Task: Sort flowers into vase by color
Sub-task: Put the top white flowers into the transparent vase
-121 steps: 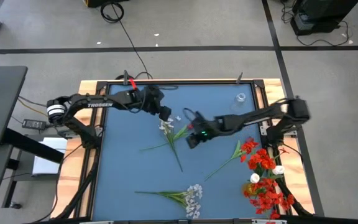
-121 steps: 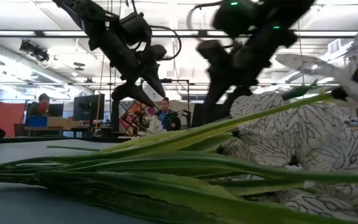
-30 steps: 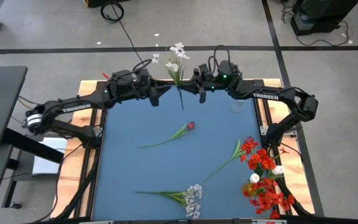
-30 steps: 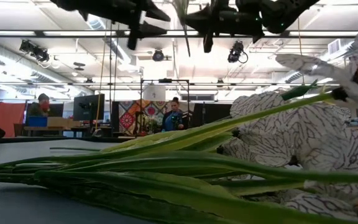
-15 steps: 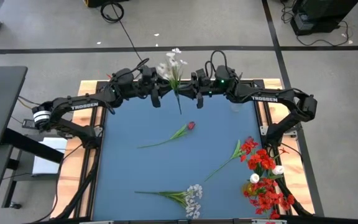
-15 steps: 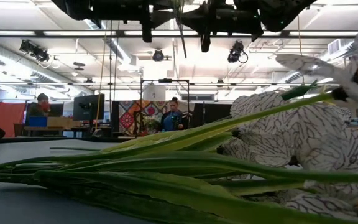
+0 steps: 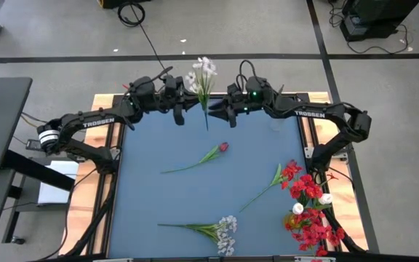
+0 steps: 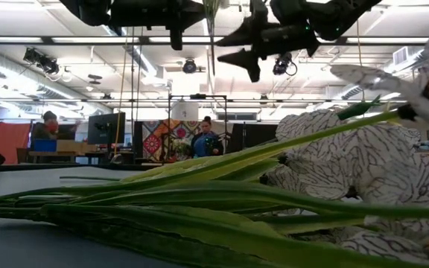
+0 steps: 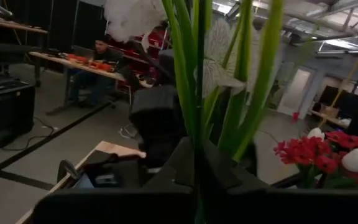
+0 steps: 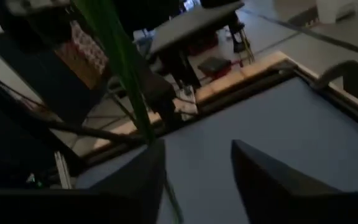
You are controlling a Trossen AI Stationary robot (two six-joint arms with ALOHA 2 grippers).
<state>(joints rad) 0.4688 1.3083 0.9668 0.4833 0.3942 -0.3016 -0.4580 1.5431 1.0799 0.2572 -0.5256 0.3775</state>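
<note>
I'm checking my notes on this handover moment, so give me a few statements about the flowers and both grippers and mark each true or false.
1. The left gripper holds the white flower by its stem above the table's far edge. True.
2. The right gripper is shut on that same stem. False: its fingers are spread, the stem beside them.
3. A dark red bud lies on the blue table. True.
4. The red blooms lie near the left arm's side. False: they lie by the right edge.
</note>
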